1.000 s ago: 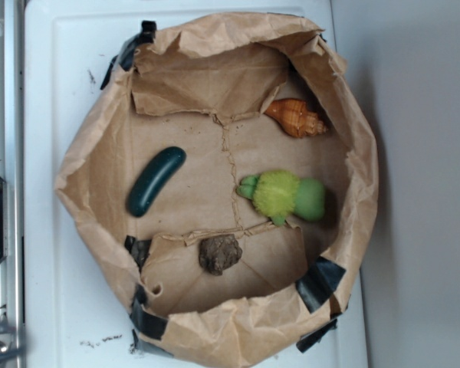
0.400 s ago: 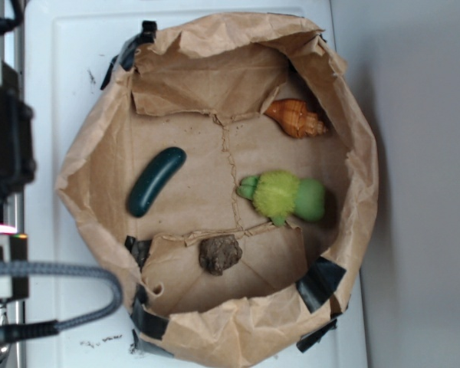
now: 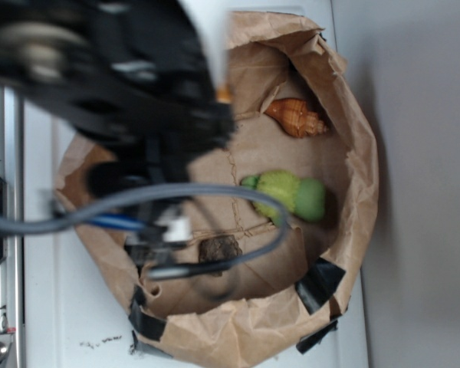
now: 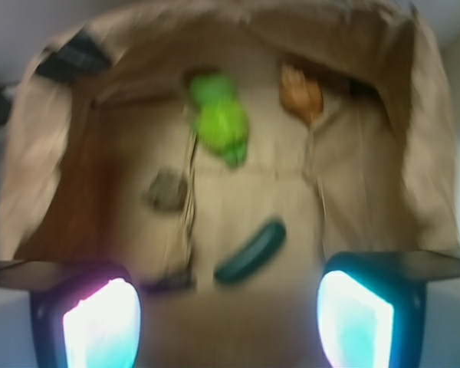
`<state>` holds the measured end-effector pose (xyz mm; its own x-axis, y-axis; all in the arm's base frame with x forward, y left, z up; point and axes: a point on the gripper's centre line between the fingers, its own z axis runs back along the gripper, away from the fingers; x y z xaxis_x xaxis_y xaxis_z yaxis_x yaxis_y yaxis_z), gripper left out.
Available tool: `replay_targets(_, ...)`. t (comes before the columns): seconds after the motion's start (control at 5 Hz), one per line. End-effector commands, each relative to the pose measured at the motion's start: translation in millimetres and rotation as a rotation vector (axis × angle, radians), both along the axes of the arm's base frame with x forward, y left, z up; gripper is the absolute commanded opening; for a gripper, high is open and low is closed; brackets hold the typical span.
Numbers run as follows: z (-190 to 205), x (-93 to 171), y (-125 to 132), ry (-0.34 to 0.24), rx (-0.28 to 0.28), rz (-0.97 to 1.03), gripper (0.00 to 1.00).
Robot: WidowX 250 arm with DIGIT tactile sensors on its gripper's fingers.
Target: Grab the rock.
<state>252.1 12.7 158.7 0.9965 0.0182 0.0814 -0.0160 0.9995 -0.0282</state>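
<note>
Gripper (image 4: 228, 307) jaws are spread, empty. Rock (image 4: 167, 190) lies near the green toy (image 4: 222, 123); misaligned descent risks pinching the toy instead.

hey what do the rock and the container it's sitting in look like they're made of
The rock looks like real stone: dark brown, lumpy, matte, though a cable partly covers it. The container is crumpled brown paper, apparently a rolled-down bag, with creased matte walls and black tape patches.
</note>
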Motion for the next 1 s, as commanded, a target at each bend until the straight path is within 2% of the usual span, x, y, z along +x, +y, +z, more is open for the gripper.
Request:
replay_targets(0.0,-23.3,30.7,7.5,-0.015,0.039,-0.010,1.00)
replay_targets(0.2,-23.3,30.7,7.5,-0.015,0.039,-0.010,1.00)
replay_targets(0.4,-59.8,37.8,1.1,0.013,0.028,-0.261,1.00)
replay_targets(0.6,-83.0,24.7,-14.9,0.006,0.052,-0.445,1.00)
replay_targets(0.8,-106.0,2.0,-39.5,0.033,0.065,-0.576,1.00)
